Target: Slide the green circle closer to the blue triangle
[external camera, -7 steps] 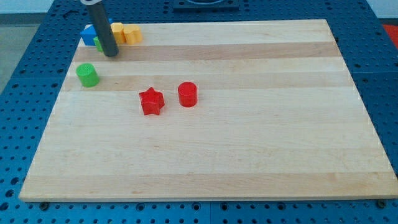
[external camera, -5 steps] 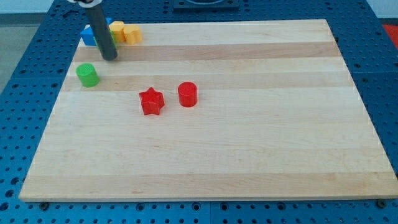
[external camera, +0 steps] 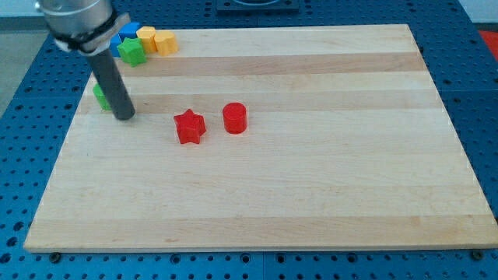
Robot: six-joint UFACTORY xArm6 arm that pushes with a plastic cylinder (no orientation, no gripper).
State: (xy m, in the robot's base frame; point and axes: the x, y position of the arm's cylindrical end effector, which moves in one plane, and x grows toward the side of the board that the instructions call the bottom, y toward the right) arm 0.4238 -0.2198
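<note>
The green circle (external camera: 99, 95) stands near the board's left edge, mostly hidden behind my rod, with only its left side showing. My tip (external camera: 124, 117) rests on the board just below and to the right of it, close to or touching it. The blue block (external camera: 119, 39), whose shape I cannot make out, lies in the top left corner cluster, above the green circle and partly hidden by the arm.
Beside the blue block lie a second green block (external camera: 132, 52) and two yellow blocks (external camera: 147, 36) (external camera: 165, 43). A red star (external camera: 189, 127) and a red cylinder (external camera: 234, 118) stand right of my tip. The wooden board (external camera: 311, 194) lies on a blue perforated table.
My tip has moved down and slightly left from beside the corner cluster to the lower right of the green circle, and the rod now covers most of it. No block has visibly moved.
</note>
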